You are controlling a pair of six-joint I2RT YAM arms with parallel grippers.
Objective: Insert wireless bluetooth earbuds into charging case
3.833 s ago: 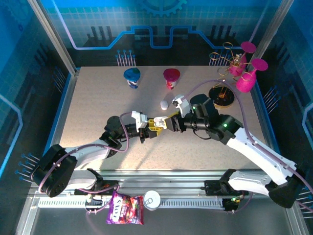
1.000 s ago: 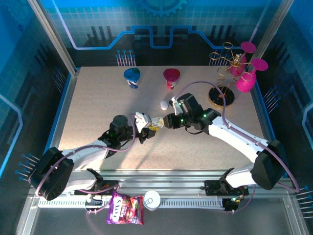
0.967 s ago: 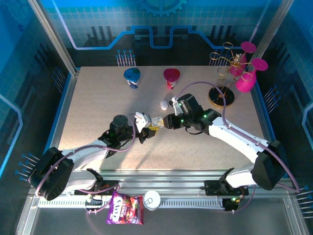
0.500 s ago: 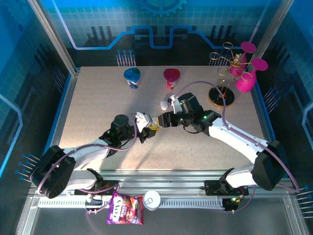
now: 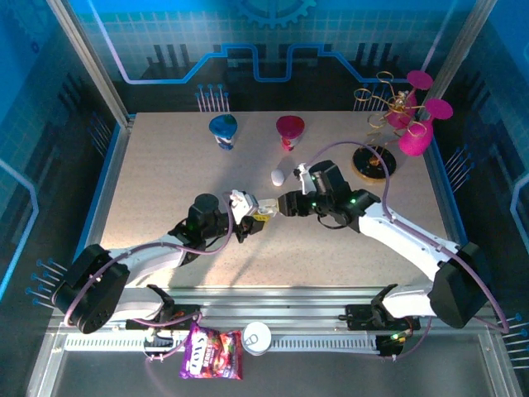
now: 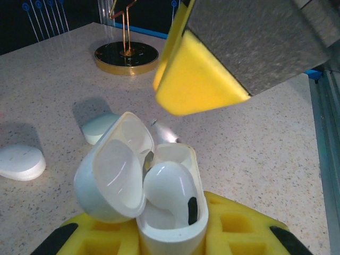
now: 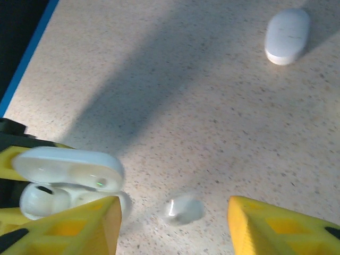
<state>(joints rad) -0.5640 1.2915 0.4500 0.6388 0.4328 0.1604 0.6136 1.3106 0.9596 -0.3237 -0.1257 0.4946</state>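
My left gripper is shut on the white charging case, whose lid stands open. One white earbud sits in the case with its black tip showing. A second small pale earbud lies blurred on the table just beyond the case, also visible as a small pale earbud from the left wrist. My right gripper hangs open over it, a yellow pad on each side and nothing between them. In the top view the right gripper faces the left gripper mid-table.
A closed white case lies behind the grippers, and another pebble-like case shows from the left wrist. A blue cup and a magenta cup stand at the back. A gold stand with pink glasses is at the back right.
My right gripper has opened and drawn back a little to the right from the case. An earbud now lies loose on the table below it. The left arm has moved lower and a little sideways.
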